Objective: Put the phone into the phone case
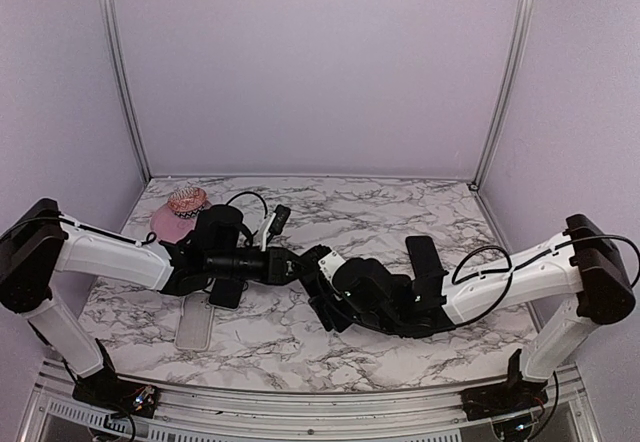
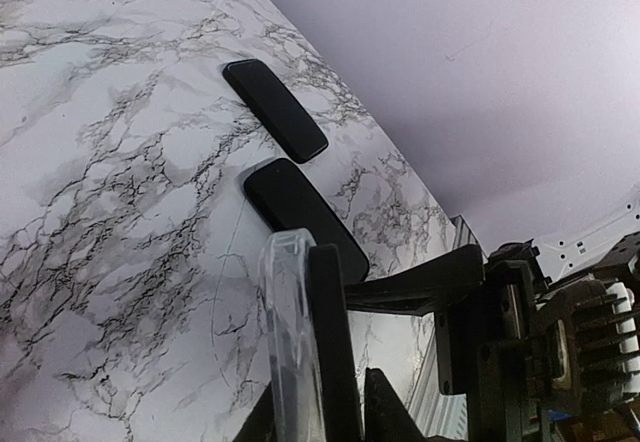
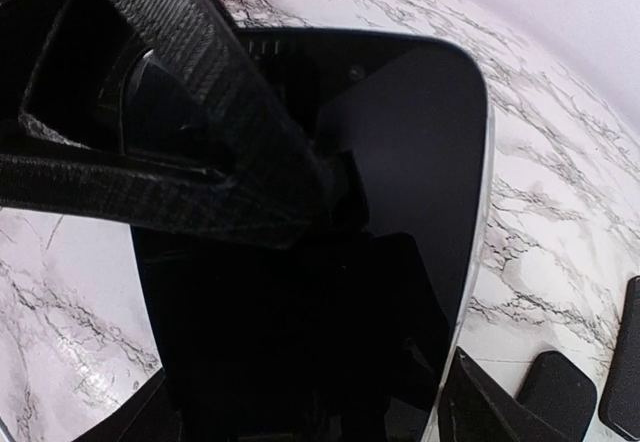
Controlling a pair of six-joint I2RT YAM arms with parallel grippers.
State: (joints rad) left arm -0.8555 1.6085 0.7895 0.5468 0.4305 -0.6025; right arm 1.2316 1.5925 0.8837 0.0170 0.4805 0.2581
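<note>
The right gripper (image 3: 315, 402) grasps the phone (image 3: 400, 212) across its width while the left gripper (image 2: 325, 412) pinches the case (image 2: 285, 332) onto it; seating looks unfinished.

Free tabletop (image 1: 400, 202) behind phone (image 3: 400, 162)

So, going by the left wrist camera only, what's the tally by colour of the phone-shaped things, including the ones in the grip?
Black: 3. The far slab and near slab lie flat on the table; the held phone is on edge.
Clear: 1. The clear case sits against that phone.
Total: 4
</note>
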